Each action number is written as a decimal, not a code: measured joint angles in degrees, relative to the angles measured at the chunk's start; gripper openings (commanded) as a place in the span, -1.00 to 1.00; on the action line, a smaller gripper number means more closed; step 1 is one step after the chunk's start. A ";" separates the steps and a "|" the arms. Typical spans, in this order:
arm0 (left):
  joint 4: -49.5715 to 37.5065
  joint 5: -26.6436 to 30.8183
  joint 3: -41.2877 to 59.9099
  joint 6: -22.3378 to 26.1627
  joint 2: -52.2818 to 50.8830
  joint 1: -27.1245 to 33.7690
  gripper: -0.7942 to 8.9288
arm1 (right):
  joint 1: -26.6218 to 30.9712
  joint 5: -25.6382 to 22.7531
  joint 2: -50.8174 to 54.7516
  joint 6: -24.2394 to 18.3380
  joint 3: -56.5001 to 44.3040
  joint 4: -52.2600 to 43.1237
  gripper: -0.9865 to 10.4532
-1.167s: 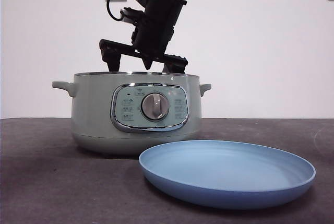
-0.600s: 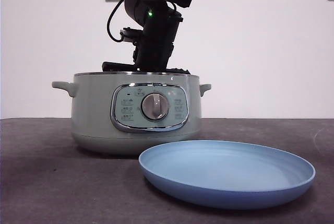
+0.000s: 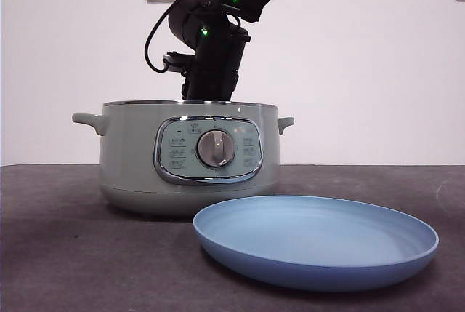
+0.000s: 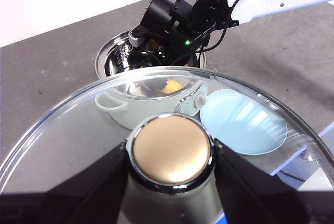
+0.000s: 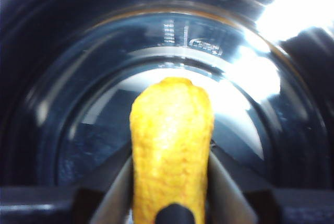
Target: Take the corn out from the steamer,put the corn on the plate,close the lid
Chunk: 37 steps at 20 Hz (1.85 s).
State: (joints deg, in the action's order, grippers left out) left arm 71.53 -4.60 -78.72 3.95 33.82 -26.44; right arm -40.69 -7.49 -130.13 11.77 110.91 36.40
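Corn [image 5: 172, 151] clamped between the right gripper [image 5: 169, 182] jaws inside the steamer [image 3: 189, 159].
Only the left wrist view shows the left gripper [image 4: 171, 156] clamped on the lid [image 4: 78, 125] knob; the plate [image 3: 316, 243] sits bare.

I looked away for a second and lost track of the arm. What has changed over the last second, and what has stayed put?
The right gripper has gone down into the steamer: a second ago its open jaws hung above the rim, now they are below it, one on each side of the corn. The steamer and the plate have not moved. The left gripper holds the lid by its knob, away from the pot.
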 measured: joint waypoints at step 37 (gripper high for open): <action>-0.83 0.00 0.00 0.11 -0.07 0.00 -0.85 | 5.40 4.52 45.92 10.36 -65.70 -26.32 -0.85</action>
State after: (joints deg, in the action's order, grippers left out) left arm 70.70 -4.60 -78.72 4.05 33.76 -26.44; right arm -35.29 -2.96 -84.20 22.13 45.21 10.09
